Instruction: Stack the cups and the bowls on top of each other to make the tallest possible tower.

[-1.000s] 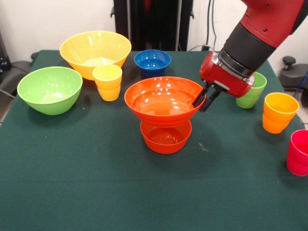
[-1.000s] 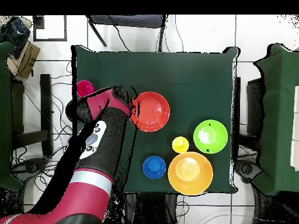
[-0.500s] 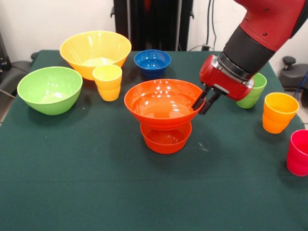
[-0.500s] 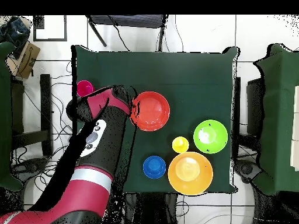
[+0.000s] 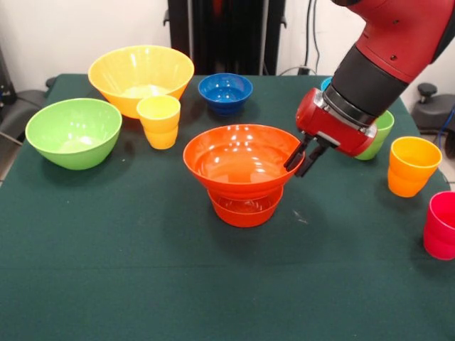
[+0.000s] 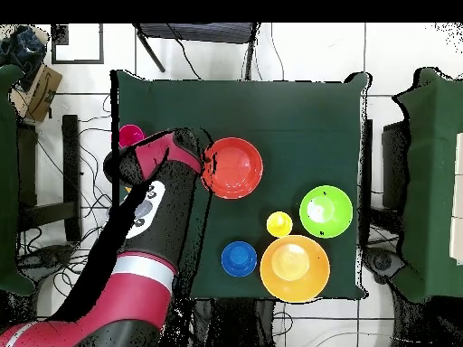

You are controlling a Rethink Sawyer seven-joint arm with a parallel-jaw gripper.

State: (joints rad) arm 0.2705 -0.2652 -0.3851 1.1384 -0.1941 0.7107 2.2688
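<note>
My gripper [image 5: 295,166] is shut on the right rim of the large orange bowl [image 5: 240,162], one finger inside and one outside. That bowl is held just above the small orange bowl [image 5: 245,210]; together they are to form the tower at the table's middle. From overhead the gripper [image 6: 207,172] meets the large orange bowl [image 6: 233,169] at its left rim. A yellow cup [image 5: 159,121], a green cup [image 5: 378,133], an orange-yellow cup [image 5: 412,165] and a pink-red cup [image 5: 442,226] stand apart on the cloth.
A large yellow bowl [image 5: 141,74], a large green bowl [image 5: 73,131] and a small dark blue bowl [image 5: 225,91] sit at the back and left. My arm [image 6: 149,235] hides the green and orange-yellow cups overhead; the pink-red cup [image 6: 131,137] shows beside it.
The gripper has come down with the large orange bowl, which now hangs lower and closer above the small orange bowl. The other pieces have not moved.
</note>
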